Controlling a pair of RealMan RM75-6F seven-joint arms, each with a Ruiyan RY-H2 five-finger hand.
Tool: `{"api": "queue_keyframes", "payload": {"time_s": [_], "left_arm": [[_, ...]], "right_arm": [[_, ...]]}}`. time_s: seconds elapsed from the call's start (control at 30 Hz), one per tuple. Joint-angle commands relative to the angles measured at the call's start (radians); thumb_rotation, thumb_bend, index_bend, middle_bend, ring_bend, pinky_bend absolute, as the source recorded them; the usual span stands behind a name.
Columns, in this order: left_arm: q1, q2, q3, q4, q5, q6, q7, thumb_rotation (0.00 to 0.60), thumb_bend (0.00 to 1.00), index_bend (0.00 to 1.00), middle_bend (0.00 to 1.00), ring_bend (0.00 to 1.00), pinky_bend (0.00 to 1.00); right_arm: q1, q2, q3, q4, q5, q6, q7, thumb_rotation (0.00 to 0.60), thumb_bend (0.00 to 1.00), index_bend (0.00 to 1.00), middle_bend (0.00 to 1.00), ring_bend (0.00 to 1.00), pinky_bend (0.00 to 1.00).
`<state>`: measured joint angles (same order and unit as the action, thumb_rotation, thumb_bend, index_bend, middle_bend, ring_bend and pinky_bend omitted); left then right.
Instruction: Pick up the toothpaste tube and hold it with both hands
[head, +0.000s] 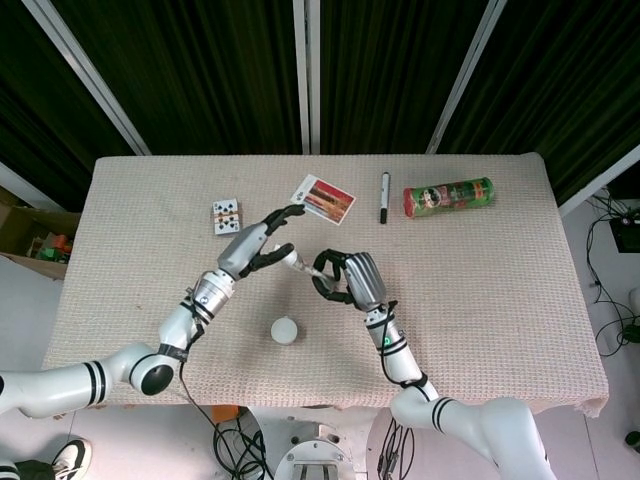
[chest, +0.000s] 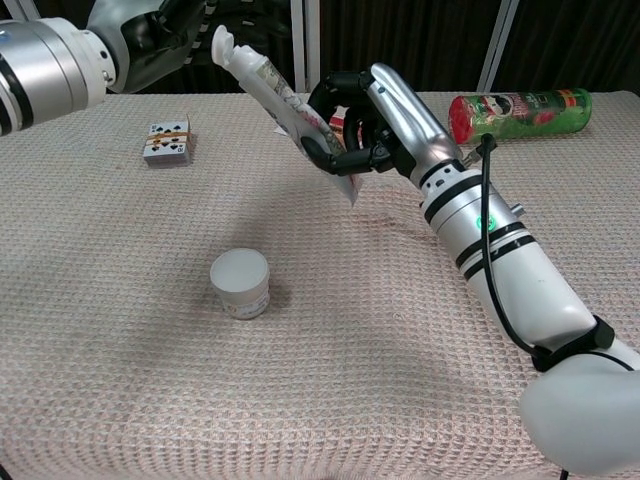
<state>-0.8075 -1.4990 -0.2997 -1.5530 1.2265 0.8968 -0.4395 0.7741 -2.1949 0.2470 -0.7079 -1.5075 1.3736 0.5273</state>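
Observation:
The toothpaste tube (head: 301, 264) (chest: 276, 92) is white with a printed body and a white cap. It hangs tilted above the table, cap end up and toward the left. My right hand (head: 356, 281) (chest: 386, 112) grips its lower, flat end with fingers curled round it. My left hand (head: 252, 246) (chest: 150, 35) is right at the cap end with its fingers spread apart. Whether they touch the tube is not clear.
A small white round jar (head: 285, 330) (chest: 240, 283) stands near the table's front. A pack of playing cards (head: 226, 213) (chest: 167, 141) lies back left. A printed card (head: 323, 198), a black pen (head: 385, 196) and a lying green chips can (head: 448, 196) (chest: 520, 108) sit along the back.

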Motion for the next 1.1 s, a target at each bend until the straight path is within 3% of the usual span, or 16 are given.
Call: {"api": "queue_keyframes", "payload": {"time_s": [0.03,1.1], "left_arm": [[0.0,-0.006,0.003,-0.006,0.003,0.003,0.005,0.0,0.0,0.09,0.12,0.06,0.16],[-0.03,-0.1,0.035,0.074,0.075,0.058,0.137,0.0,0.0,0.09,0.12,0.06,0.16]], "right_arm": [[0.005,-0.005,0.004,0.007,0.003,-0.007,-0.001,0.6,0.61,0.96,0.81,0.72,0.9],[0.029,-0.05,0.017,0.041,0.015,-0.026,0.008,0.6,0.62,0.96,0.82,0.72,0.9]]}}
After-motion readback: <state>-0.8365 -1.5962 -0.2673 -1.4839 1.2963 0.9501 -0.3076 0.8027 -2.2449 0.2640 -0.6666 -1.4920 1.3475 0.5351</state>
